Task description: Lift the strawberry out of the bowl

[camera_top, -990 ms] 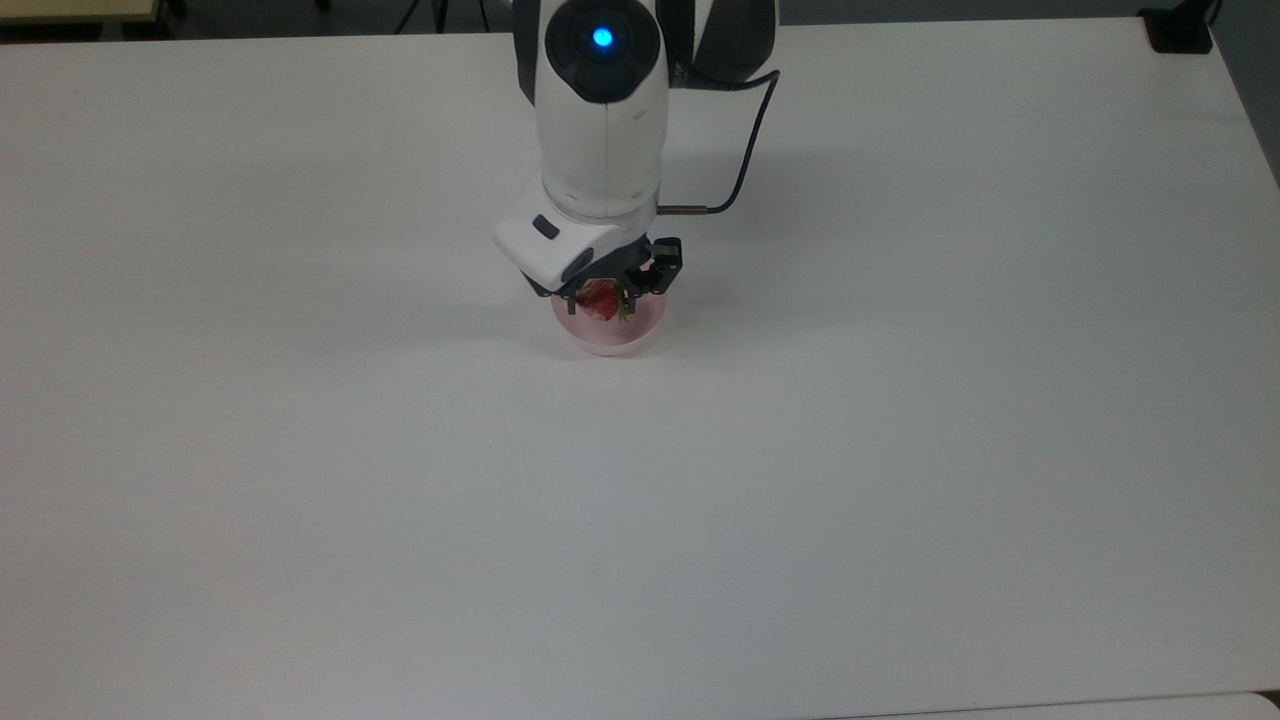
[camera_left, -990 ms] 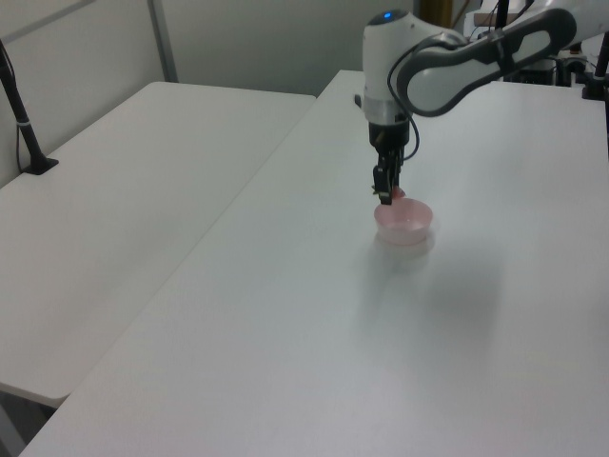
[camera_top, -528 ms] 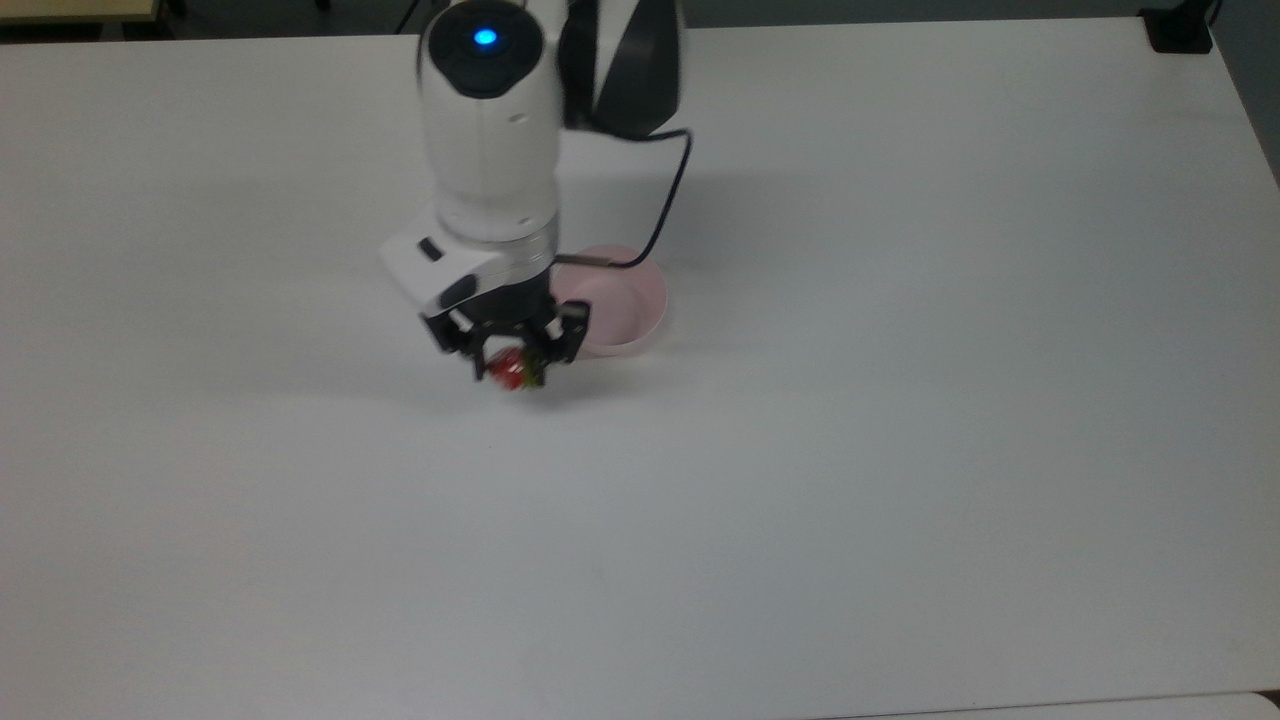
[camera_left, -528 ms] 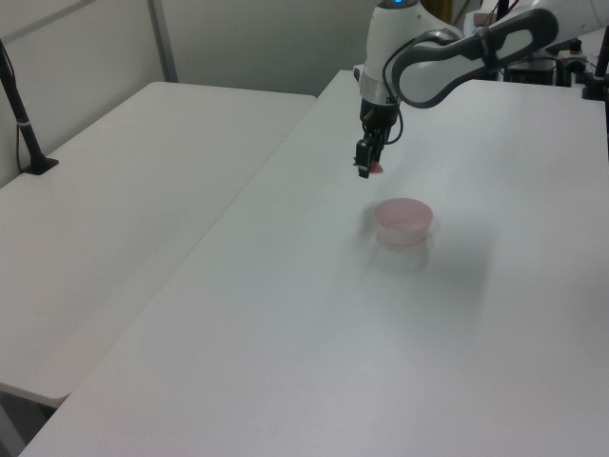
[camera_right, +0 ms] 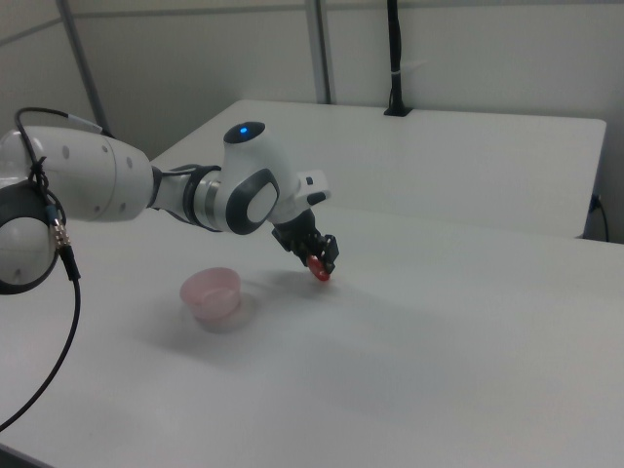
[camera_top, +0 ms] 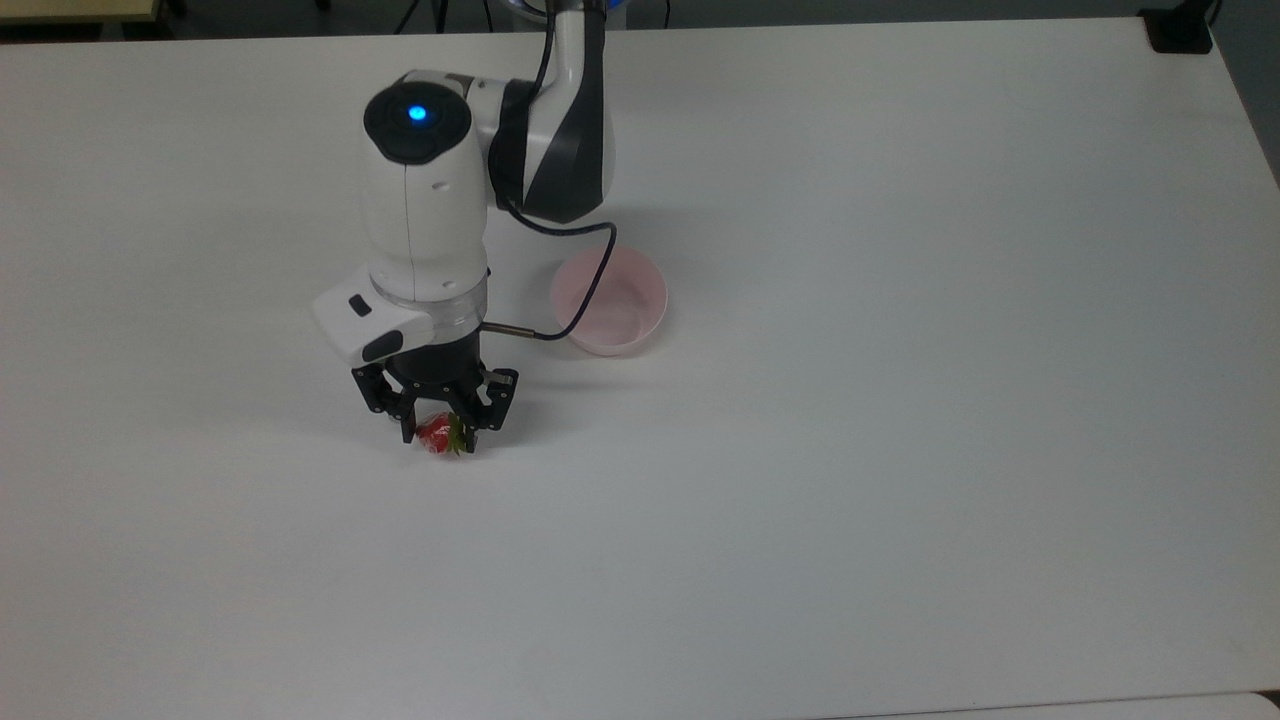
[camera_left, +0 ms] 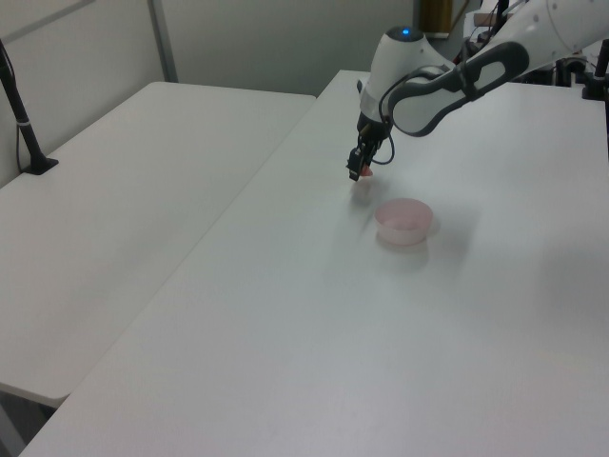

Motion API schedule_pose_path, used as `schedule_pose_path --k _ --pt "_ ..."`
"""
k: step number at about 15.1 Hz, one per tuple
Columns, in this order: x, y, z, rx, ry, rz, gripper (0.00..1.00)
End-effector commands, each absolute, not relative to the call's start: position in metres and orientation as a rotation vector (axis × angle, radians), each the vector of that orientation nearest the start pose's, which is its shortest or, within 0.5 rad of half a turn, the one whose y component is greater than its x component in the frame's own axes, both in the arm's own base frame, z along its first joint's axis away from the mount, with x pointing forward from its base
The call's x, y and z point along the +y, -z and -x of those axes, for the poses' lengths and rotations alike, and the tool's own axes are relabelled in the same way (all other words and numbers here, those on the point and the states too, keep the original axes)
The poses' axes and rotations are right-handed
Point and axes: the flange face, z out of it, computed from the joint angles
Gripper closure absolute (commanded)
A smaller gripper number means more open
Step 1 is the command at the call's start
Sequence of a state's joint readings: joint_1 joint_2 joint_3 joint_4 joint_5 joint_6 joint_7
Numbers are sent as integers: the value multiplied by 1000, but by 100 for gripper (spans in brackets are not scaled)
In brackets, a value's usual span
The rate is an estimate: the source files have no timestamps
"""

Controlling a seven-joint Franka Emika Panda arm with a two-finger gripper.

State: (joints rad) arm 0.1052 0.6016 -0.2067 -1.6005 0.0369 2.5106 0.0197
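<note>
My gripper (camera_top: 441, 432) opens around the glossy red strawberry (camera_top: 437, 436) over bare white table (camera_top: 900, 450), apart from the pink bowl (camera_top: 609, 301) near the top view's centre.

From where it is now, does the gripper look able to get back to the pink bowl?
Probably yes: the gripper, opening around the strawberry, sits close beside the pink bowl, with bare table between them.
</note>
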Motion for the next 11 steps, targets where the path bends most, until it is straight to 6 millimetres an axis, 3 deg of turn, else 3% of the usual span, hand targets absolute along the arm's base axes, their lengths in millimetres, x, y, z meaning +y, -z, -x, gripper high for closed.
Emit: schedule_pose_path --k 1,3,6,8,11 --pt "-57 -324 -727 120 575 3205 0" --pt "-57 -341 -726 115 613 3201 0" --pt "-57 -389 -716 138 684 3169 0" --pt "-49 -431 -689 157 657 3139 0" --pt "-38 -494 -640 146 342 3145 0"
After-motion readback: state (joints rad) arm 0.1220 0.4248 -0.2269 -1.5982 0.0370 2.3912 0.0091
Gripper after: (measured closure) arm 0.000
